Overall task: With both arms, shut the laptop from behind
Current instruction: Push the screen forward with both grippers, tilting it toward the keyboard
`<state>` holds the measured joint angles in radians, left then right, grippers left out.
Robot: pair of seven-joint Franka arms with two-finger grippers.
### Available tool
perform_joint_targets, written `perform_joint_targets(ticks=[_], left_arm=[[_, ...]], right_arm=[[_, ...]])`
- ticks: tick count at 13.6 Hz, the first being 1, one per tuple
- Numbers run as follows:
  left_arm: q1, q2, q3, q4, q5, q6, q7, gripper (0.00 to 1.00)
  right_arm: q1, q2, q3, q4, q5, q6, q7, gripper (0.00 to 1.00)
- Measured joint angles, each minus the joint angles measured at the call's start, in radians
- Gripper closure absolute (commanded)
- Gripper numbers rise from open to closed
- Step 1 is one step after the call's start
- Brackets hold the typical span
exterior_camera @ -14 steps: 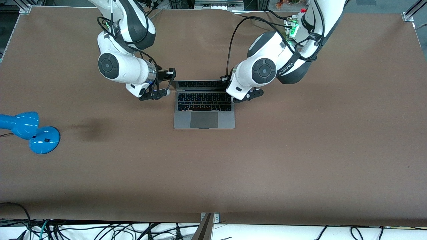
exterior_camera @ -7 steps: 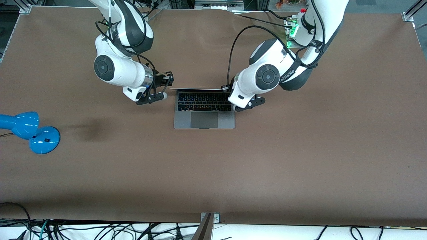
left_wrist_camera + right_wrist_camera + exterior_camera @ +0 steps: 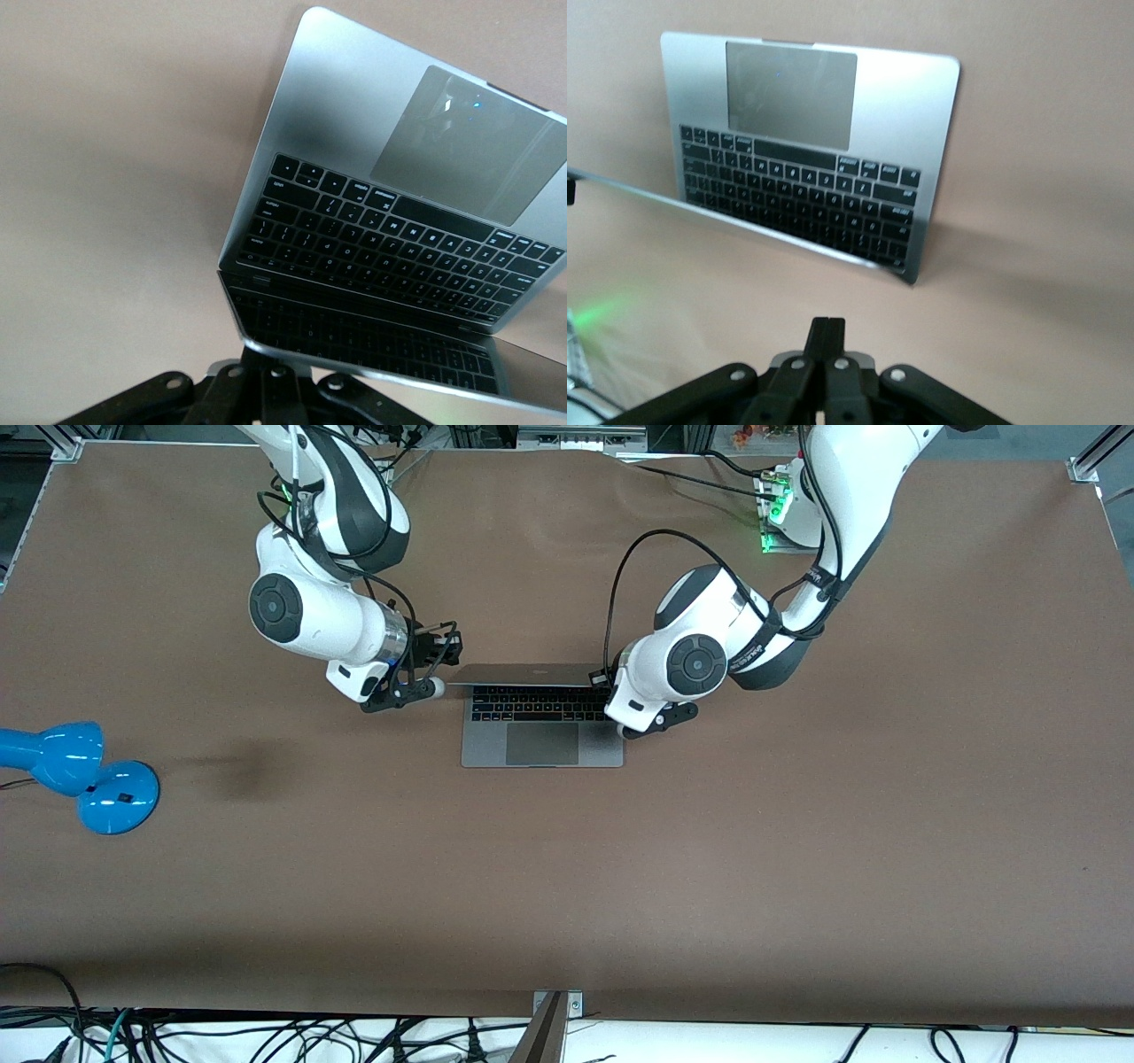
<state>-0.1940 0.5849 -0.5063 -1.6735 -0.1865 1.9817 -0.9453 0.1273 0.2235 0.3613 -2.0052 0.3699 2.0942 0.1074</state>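
The space-grey laptop (image 3: 540,744) lies at the table's middle. Its lid (image 3: 523,674) leans over the keyboard's upper rows, half closed. My left gripper (image 3: 602,678) is shut, mostly hidden under its wrist, at the lid's corner toward the left arm's end. In the left wrist view the shut fingers (image 3: 257,376) sit against the back of the lid's edge (image 3: 354,365), their tips hidden by it. My right gripper (image 3: 447,654) is shut and empty beside the lid's other corner. In the right wrist view its fingers (image 3: 828,335) stand apart from the lid's edge (image 3: 744,221).
A blue desk lamp (image 3: 115,793) stands near the table's edge at the right arm's end. Cables hang along the table's edge nearest the front camera. A box with a green light (image 3: 772,509) sits by the left arm's base.
The lid has tipped from tilted back through upright to leaning over the keyboard. My left gripper has followed it toward the front camera. My right gripper has shifted slightly.
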Motion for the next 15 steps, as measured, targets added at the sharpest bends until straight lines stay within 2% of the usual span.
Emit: perform_joint_targets(ticks=[5, 11, 15], left_arm=[[0.0, 0.015, 0.01, 0.016, 0.016, 0.005, 0.001, 1.0], [0.0, 0.054, 0.012, 0.05, 0.034, 0.013, 0.001, 1.0], [0.0, 0.07, 0.02, 0.057, 0.034, 0.032, 0.002, 1.0]], right_arm=[[0.0, 0.07, -0.015, 0.023, -0.024, 0.064, -0.065, 1.0], [0.003, 0.154, -0.022, 0.123, -0.026, 0.068, -0.083, 1.0], [0.008, 0.217, -0.023, 0.162, -0.029, 0.13, -0.085, 1.0]])
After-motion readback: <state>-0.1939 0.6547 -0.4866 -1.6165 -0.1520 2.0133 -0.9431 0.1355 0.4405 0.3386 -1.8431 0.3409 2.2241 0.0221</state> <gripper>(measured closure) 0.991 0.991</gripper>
